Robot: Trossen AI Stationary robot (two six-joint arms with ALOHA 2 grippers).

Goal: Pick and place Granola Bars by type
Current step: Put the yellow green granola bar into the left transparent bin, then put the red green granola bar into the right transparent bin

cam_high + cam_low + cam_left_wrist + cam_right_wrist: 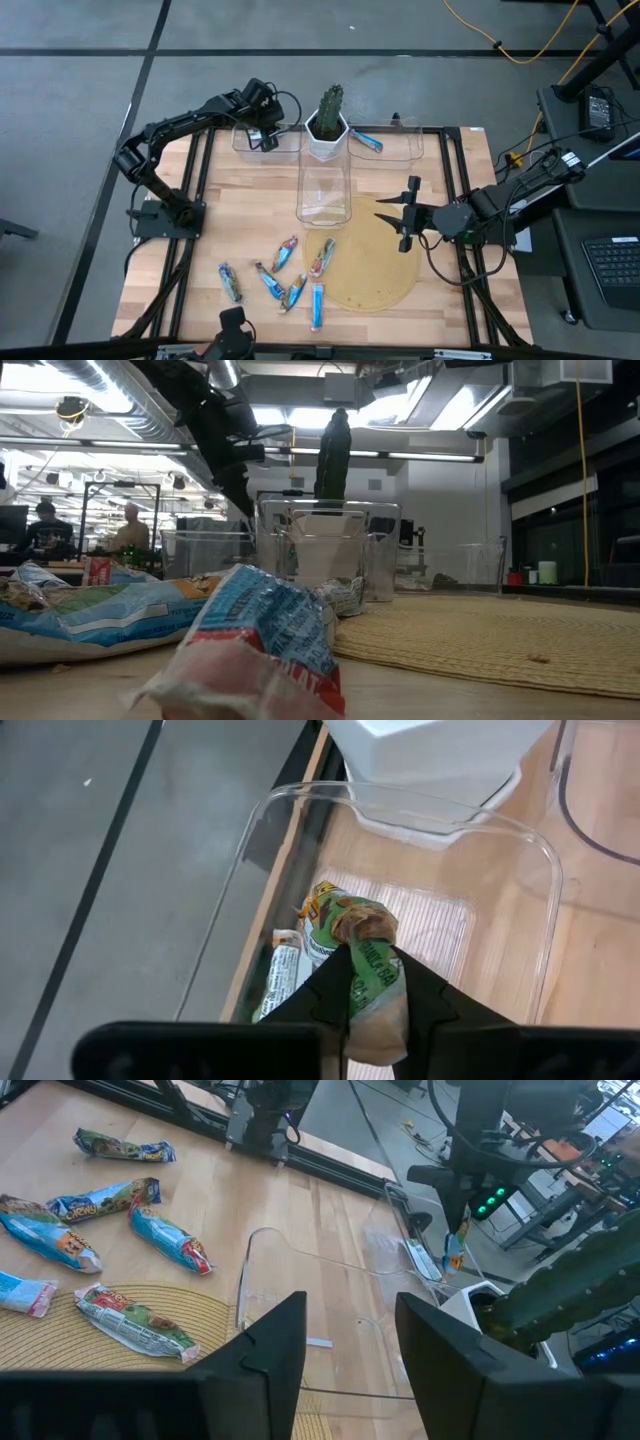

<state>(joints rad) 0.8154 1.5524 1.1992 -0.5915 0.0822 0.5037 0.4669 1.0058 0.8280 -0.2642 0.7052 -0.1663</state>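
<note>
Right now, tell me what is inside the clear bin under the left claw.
The left claw holds a green-wrapped granola bar over the clear bin. One more bar, mostly white, lies on its floor. The claw covers whatever lies directly beneath it.

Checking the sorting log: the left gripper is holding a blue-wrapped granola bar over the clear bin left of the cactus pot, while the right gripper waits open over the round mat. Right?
Not quite. The bar in the left gripper is green-wrapped, not blue, as the left wrist view shows. The rest holds: it hangs over the clear bin left of the cactus pot, and the right gripper waits open over the round mat.
</note>
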